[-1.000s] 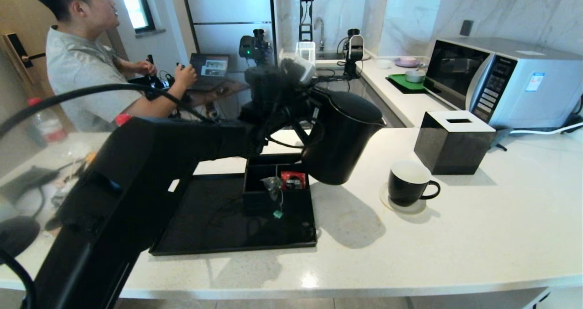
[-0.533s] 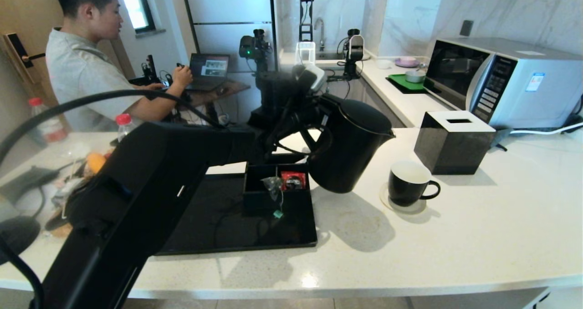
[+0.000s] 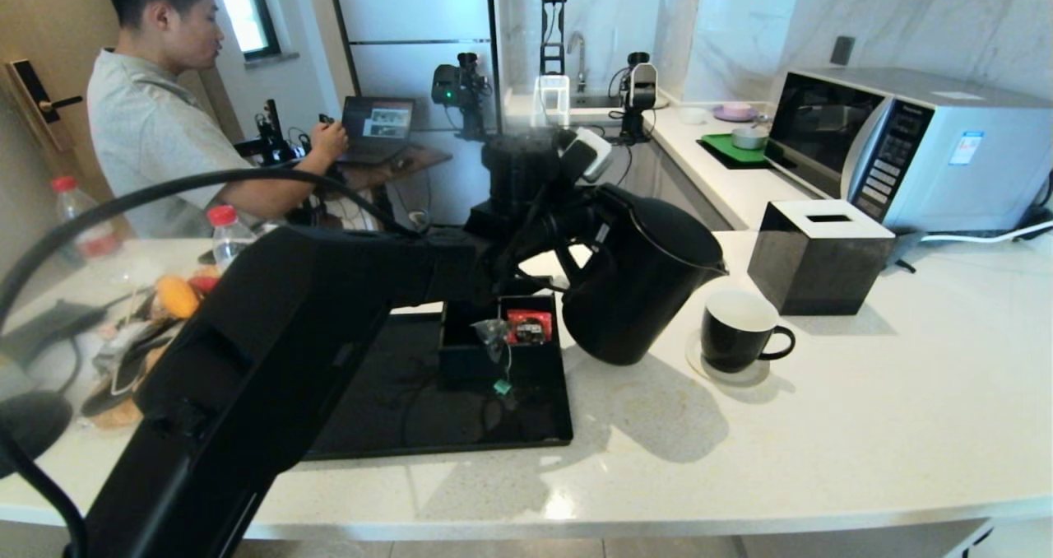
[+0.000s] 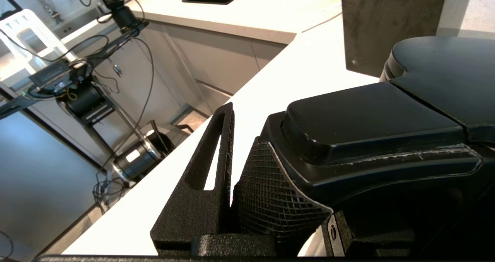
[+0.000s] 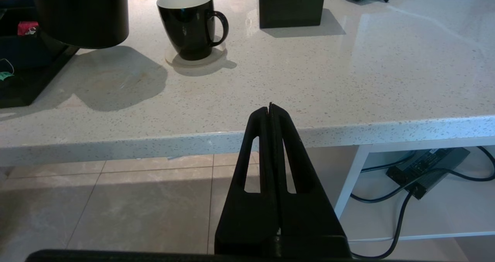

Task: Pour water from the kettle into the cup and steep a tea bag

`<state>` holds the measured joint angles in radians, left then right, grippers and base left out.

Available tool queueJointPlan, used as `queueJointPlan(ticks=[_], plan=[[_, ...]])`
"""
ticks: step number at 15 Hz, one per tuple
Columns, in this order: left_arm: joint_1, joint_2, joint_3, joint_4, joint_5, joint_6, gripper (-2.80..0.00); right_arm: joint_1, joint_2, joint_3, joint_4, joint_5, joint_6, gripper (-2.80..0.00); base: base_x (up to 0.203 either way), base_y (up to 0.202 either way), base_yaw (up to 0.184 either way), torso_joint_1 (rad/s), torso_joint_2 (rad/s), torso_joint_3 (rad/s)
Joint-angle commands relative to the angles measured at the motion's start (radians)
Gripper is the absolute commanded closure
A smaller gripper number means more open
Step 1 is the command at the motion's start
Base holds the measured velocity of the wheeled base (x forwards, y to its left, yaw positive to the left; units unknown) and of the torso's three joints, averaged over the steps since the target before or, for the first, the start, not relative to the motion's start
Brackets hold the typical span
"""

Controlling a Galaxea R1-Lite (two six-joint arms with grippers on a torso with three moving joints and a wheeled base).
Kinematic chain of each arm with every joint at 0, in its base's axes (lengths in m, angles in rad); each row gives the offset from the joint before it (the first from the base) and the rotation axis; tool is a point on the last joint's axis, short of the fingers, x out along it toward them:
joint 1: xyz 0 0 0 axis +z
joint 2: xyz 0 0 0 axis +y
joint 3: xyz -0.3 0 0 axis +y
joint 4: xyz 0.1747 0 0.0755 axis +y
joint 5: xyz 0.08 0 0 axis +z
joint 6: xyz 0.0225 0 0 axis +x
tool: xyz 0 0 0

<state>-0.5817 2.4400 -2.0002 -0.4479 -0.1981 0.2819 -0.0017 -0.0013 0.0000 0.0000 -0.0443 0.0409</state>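
From my left wrist camera I see my left gripper (image 4: 232,184), its textured black jaws closed on the handle of the tall matte black kettle (image 4: 386,130), whose flat lid fills the frame above the white stone table (image 4: 294,72), near a black cube tissue box (image 4: 390,22).

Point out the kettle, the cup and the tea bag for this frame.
kettle (image 3: 637,295), head view, on its black body.
cup (image 3: 735,340), head view, on its outer wall.
tea bag (image 3: 494,333), head view, on the grey pyramid pouch.
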Motion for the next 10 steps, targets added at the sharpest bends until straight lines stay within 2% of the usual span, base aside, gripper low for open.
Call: queueJointPlan(ticks=[1,6,10], plan=[[-0.003,-0.003,0.000,-0.003,-0.001,0.002,0.00,0.000,0.001,0.000,0.000,0.000,0.001,0.00,0.000,0.000,0.000,0.000,0.00,0.000],[-0.018,-0.009,-0.003,0.052,0.007,0.016,0.00,0.000,0.001,0.000,0.000,0.000,0.001,0.00,0.000,0.000,0.000,0.000,0.00,0.000],[-0.038,-0.010,-0.003,0.052,0.011,0.017,0.00,0.000,0.001,-0.001,0.000,0.000,0.001,0.00,0.000,0.000,0.000,0.000,0.00,0.000]])
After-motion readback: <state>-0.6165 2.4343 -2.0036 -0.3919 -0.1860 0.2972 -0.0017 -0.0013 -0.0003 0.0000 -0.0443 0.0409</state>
